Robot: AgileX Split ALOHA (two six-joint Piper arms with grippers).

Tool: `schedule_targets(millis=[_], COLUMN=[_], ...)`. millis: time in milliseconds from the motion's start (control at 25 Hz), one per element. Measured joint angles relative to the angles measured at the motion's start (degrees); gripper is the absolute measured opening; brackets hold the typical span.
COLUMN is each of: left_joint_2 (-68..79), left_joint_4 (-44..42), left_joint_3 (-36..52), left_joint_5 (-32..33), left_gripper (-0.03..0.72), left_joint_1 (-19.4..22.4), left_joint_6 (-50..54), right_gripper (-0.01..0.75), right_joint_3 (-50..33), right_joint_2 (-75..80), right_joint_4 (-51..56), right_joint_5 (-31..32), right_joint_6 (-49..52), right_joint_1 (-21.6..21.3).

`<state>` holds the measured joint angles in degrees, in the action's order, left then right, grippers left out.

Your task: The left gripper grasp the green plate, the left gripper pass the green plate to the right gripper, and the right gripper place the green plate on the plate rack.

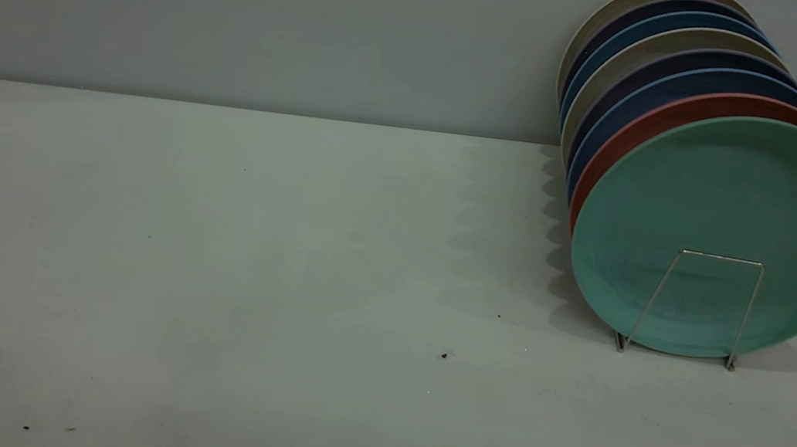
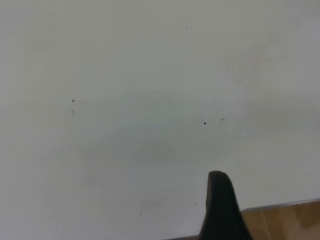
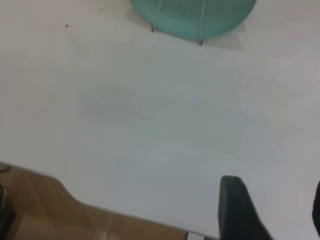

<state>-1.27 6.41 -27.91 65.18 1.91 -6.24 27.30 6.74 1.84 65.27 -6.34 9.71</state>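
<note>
I read the green plate (image 1: pixel 726 223) as standing on edge in the plate rack (image 1: pixel 698 308) at about 3 o'clock in the exterior view, on the table (image 1: pixel 205 266) near the back wall (image 1: pixel 242 7). It occupies the front slot of the rack, its face turned toward the camera and leaning slightly back, with one squared wire loop standing upright in front of its lower half. Directly behind it sits a salmon-pink plate (image 1: pixel 663 116), and behind that a row of blue and grey plates (image 1: pixel 649 52), all on edge and overlapping. Neither arm appears in the exterior view. In the left wrist view I see only one dark fingertip of the left end effector (image 2: pixel 222 210) above bare table near its wooden edge (image 2: pixel 285 222); I cannot tell whether its fingers are apart or together. In the right wrist view the right end effector (image 3: pixel 277 210) hangs over the table well apart from the rack, its two fingers spread with nothing between them, and the lower rim of the green plate shows farther off
</note>
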Motion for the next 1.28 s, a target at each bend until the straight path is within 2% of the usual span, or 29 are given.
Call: schedule_targets(millis=[200, 440, 560, 1280], left_joint_2=[0.0, 0.0, 0.0, 0.0], left_joint_4=[0.0, 0.0, 0.0, 0.0], left_joint_3=[0.0, 0.0, 0.0, 0.0], left_joint_5=[0.0, 0.0, 0.0, 0.0], left_gripper=[0.516, 0.516, 0.516, 0.516], left_joint_1=[0.0, 0.0, 0.0, 0.0], left_joint_6=[0.0, 0.0, 0.0, -0.1], right_gripper=[0.378, 0.378, 0.378, 0.378], right_joint_3=[-0.1, -0.2, -0.2, -0.2], right_joint_2=[-0.1, -4.8, -7.5, -7.7], right_joint_4=[0.0, 0.1, 0.1, 0.1], right_joint_5=[0.0, -0.1, 0.0, 0.0], right_joint_6=[0.0, 0.0, 0.1, 0.2], right_joint_1=[-0.3, -7.5, -9.6, -9.9])
